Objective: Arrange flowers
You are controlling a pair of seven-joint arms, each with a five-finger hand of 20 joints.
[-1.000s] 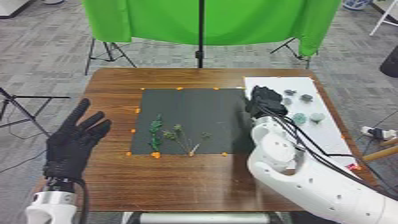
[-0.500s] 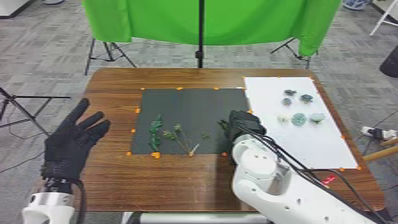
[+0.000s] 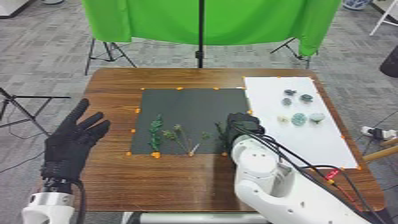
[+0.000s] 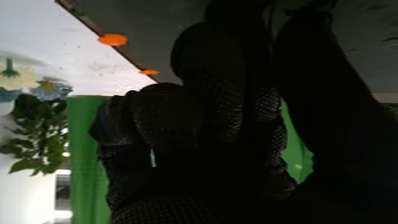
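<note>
Partly, the right hand (image 3: 242, 125) covers the right edge of the black sheet (image 3: 182, 102) on the wooden table (image 3: 178, 187), and a dark green sprig (image 3: 220, 131) peeks out beside it, the rest tucked out of sight; whether the hand grips it or is relaxed, I cannot tell. Farther left on the black sheet lie a leafy stem (image 3: 155, 131) and some thin, branching stems (image 3: 179, 136), too fine to separate clearly. Small pale and grey-green flower heads (image 3: 298, 119) sit in two loose groups on the white sheet (image 3: 311, 145), their petals hard to make out. Black cables (image 3: 282, 146) run over the right arm and cross part of a red thing (image 3: 332, 174). The left hand (image 3: 69, 145), loosely spread, hangs at the table's left edge.
</note>
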